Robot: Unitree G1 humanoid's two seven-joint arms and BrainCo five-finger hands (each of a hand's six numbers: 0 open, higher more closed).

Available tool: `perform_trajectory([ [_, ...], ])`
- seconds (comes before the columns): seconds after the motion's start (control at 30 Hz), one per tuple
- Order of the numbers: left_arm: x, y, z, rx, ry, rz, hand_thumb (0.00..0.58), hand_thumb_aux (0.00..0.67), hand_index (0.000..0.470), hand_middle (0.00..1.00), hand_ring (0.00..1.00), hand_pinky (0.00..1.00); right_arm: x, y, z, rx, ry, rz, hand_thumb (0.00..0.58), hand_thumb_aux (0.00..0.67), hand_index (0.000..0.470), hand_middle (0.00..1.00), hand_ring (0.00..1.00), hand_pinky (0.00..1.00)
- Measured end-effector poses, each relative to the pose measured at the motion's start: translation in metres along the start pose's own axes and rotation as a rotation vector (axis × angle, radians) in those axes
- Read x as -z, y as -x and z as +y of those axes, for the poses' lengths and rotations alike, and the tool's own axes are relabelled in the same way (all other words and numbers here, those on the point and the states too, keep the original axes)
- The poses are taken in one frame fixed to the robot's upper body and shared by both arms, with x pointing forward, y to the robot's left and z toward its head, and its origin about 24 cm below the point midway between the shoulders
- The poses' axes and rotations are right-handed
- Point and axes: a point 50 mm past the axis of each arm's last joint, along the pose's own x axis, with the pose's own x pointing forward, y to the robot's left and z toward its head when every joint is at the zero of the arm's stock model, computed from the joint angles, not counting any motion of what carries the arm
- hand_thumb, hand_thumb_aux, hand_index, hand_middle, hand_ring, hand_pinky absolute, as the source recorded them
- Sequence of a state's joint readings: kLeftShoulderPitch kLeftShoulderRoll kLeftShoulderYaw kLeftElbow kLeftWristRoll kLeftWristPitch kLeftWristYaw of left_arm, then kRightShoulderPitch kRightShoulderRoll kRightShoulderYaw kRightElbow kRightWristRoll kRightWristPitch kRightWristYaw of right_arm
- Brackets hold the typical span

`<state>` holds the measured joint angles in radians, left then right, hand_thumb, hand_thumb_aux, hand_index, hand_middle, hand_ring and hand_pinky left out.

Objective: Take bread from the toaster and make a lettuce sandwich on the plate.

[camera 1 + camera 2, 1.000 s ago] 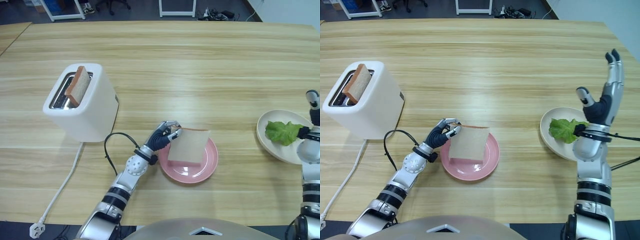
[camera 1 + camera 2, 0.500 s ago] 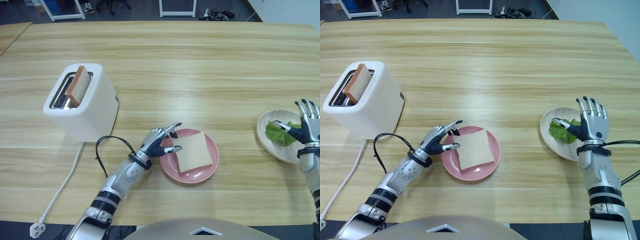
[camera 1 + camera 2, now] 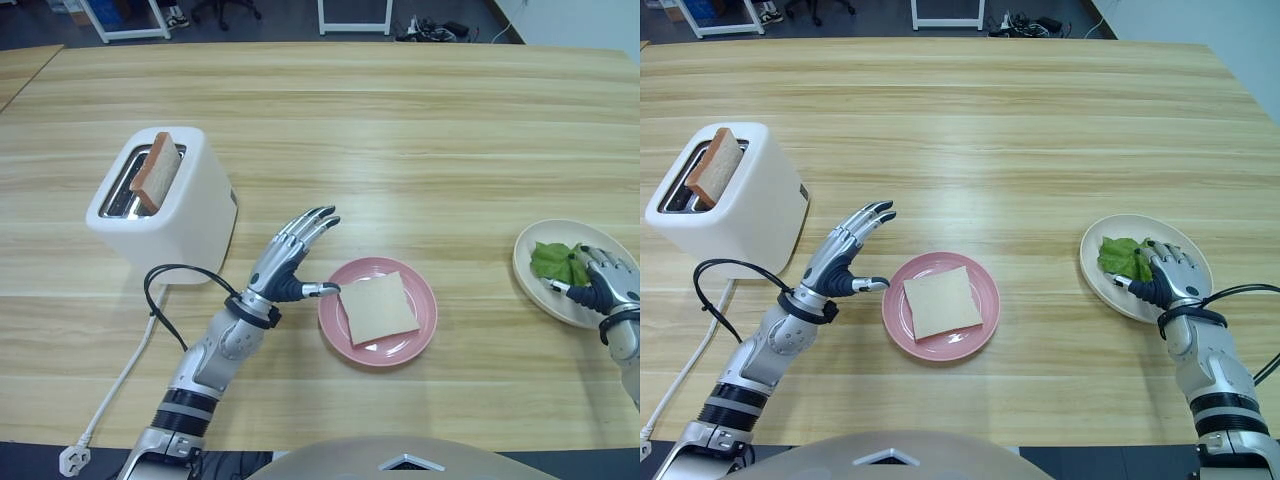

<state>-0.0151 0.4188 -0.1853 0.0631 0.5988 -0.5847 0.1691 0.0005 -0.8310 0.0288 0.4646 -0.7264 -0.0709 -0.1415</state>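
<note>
Pale square bread slice (image 3: pixel 379 309) lies flat on round pink plate (image 3: pixel 429 318). My left hand (image 3: pixel 283 272) is spread and empty, just beside it. My right hand (image 3: pixel 1167 280) is on green lettuce leaf (image 3: pixel 1120 257); can't tell if gripped.

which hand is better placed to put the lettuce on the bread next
Right. The right hand is over the cream plate at the lettuce; the left hand is open beside the pink plate, far from it.

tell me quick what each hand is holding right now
Left hand: open, holding nothing, beside the pink plate.
Right hand: resting on the lettuce; cannot tell if it grips it.
</note>
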Motion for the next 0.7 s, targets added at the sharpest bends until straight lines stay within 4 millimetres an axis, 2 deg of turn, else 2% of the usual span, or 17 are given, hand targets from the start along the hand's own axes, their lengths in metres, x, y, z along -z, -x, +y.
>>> perform_trajectory([
  [0.03,0.000,0.000,0.000,0.001,0.000,0.000,0.000,0.000,0.000,0.00,0.00,0.00,0.000,0.000,-0.001,0.002,0.001,0.000,0.580,0.670,0.470,0.00,0.00,0.00],
  [0.43,0.001,0.001,0.001,-0.001,0.000,0.009,0.000,0.000,0.000,0.00,0.00,0.00,-0.004,-0.001,-0.012,0.032,0.022,-0.005,0.580,0.670,0.470,0.00,0.00,0.00],
  [0.7,0.004,0.002,0.004,-0.022,-0.004,0.021,0.000,0.000,0.000,0.00,0.00,0.00,-0.029,0.006,-0.059,0.324,-0.037,-0.162,0.580,0.670,0.470,0.00,0.00,0.00],
])
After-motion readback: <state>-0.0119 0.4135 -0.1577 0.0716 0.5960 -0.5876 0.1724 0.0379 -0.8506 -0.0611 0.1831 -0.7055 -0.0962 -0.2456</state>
